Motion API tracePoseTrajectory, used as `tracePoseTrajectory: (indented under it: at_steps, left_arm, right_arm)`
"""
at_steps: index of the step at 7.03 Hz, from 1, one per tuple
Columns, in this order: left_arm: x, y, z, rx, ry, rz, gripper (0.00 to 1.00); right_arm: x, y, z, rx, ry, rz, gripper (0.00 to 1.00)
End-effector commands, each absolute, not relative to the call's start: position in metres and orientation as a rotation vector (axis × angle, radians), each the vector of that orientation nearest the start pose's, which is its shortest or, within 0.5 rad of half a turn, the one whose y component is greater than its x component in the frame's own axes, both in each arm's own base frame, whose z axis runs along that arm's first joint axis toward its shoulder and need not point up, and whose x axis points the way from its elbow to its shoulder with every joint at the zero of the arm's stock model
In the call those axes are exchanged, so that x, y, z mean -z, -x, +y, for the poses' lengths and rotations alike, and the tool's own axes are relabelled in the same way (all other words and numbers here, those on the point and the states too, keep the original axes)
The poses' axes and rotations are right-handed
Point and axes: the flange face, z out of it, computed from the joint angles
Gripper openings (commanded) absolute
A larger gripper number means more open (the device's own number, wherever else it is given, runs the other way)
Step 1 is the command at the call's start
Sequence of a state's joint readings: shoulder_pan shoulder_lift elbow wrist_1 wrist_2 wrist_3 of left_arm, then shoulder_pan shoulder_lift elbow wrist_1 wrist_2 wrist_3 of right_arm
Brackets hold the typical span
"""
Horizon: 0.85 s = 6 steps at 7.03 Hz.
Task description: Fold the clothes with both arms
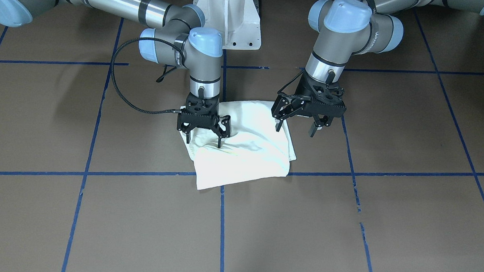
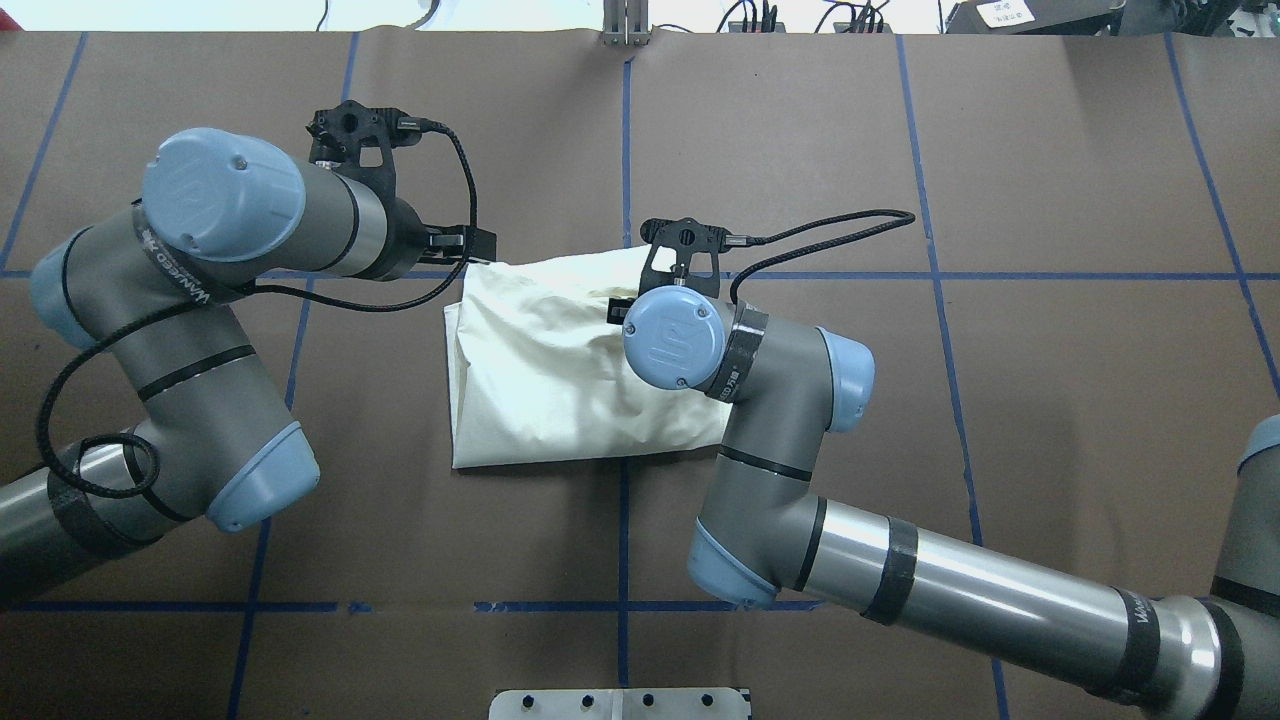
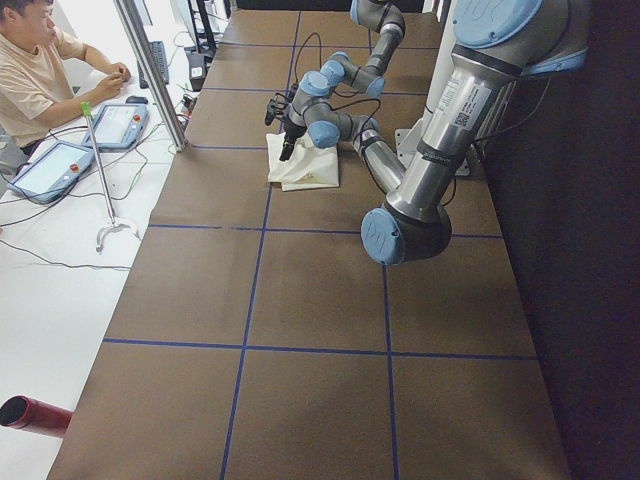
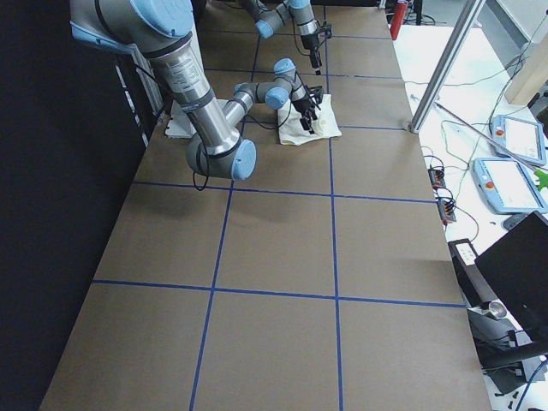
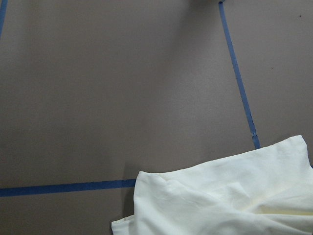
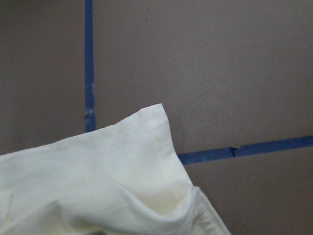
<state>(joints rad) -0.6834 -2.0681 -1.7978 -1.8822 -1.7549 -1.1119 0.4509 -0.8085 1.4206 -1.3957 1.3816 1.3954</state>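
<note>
The clothes are one cream-white shirt (image 1: 245,152), folded into a rumpled rectangle on the brown table, plain side up. It also shows in the overhead view (image 2: 540,370) and both wrist views (image 5: 220,205) (image 6: 98,181). My right gripper (image 1: 204,140) points down at a slant over the shirt's corner nearest the robot's right, fingers spread open, tips at the cloth with nothing pinched. My left gripper (image 1: 295,128) hovers open above the shirt's opposite edge, one finger over the cloth, the other over bare table. From overhead, both grippers show just past their wrists.
Blue tape lines (image 1: 144,174) grid the brown table. The white pedestal base (image 1: 230,19) stands behind the shirt. A person (image 3: 30,70) sits at a side desk with tablets (image 3: 120,125), past a metal pole (image 3: 150,70). A red cylinder (image 3: 30,415) lies off the table.
</note>
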Motion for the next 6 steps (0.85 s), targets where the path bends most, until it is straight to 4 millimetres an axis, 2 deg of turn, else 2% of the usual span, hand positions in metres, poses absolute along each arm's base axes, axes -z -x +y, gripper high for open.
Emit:
tracePoseTrajectory:
  at_steps: [1, 2, 3, 4, 5, 6]
  left_arm:
    - [-0.24, -0.417, -0.488, 0.109, -0.416, 0.96, 1.0]
    - [-0.24, -0.418, -0.487, 0.109, -0.417, 0.959, 1.0]
    - [-0.24, -0.419, -0.486, 0.106, -0.417, 0.962, 1.0]
    - [-0.243, -0.424, -0.486, 0.097, -0.427, 0.979, 1.0]
    - [-0.261, -0.426, -0.477, 0.076, -0.449, 1.02, 1.0]
    - [-0.294, -0.433, -0.453, 0.032, -0.466, 1.072, 1.0]
  right_arm:
    - [-0.256, 0.601, -0.513, -0.329, -0.42, -0.629, 1.0]
    - [-0.257, 0.599, -0.541, -0.35, -0.394, -0.609, 1.0]
    - [-0.235, 0.581, -0.577, -0.387, -0.349, -0.645, 1.0]
    - [-0.212, 0.541, -0.614, -0.404, -0.261, -0.72, 1.0]
    - [-0.197, 0.516, -0.631, -0.403, -0.236, -0.776, 1.0]
    - [-0.193, 0.513, -0.632, -0.397, -0.251, -0.8, 1.0]
